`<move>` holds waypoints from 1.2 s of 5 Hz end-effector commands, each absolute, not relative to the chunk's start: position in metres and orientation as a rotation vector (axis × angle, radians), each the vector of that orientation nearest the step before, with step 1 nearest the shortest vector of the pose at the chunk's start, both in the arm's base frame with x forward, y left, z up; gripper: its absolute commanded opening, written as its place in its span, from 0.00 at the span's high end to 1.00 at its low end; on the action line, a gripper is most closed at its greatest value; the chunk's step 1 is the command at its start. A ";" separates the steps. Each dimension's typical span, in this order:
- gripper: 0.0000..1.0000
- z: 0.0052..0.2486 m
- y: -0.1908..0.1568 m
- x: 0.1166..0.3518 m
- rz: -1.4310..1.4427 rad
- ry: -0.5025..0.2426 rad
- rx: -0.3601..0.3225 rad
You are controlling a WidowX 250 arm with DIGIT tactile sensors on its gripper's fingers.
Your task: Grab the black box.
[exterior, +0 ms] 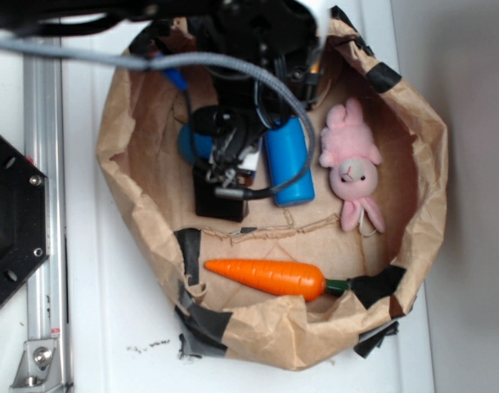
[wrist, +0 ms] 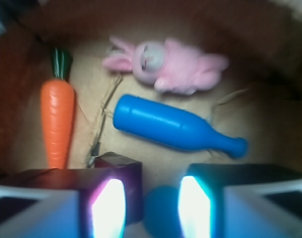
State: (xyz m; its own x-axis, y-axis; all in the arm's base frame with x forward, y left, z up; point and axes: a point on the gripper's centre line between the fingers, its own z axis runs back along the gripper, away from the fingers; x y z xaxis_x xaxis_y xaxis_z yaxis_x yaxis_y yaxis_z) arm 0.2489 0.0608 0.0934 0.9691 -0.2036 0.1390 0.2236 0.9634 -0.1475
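My gripper (wrist: 151, 208) is spread open, with nothing between its fingers (wrist: 109, 206); a teal ball (wrist: 161, 213) sits low in the gap. The black box (wrist: 122, 181) lies just behind my left finger, touching or nearly so. Farther out, the orange carrot (wrist: 58, 121) lies on the left and the blue bottle (wrist: 173, 126) in the middle. The pink bunny (wrist: 168, 63) lies farthest, inside the paper bag (exterior: 270, 332).

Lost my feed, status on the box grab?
Gripper open, empty, low in bag. Black box beside left finger, ungrasped. Teal ball sits between fingers.
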 end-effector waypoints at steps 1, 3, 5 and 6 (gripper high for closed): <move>0.00 0.056 0.054 0.238 -0.375 -0.151 -0.339; 0.00 0.023 0.023 0.230 -0.432 -0.059 -0.410; 1.00 0.028 -0.013 0.226 -0.391 -0.004 -0.267; 1.00 0.045 -0.014 0.231 -0.331 -0.029 -0.162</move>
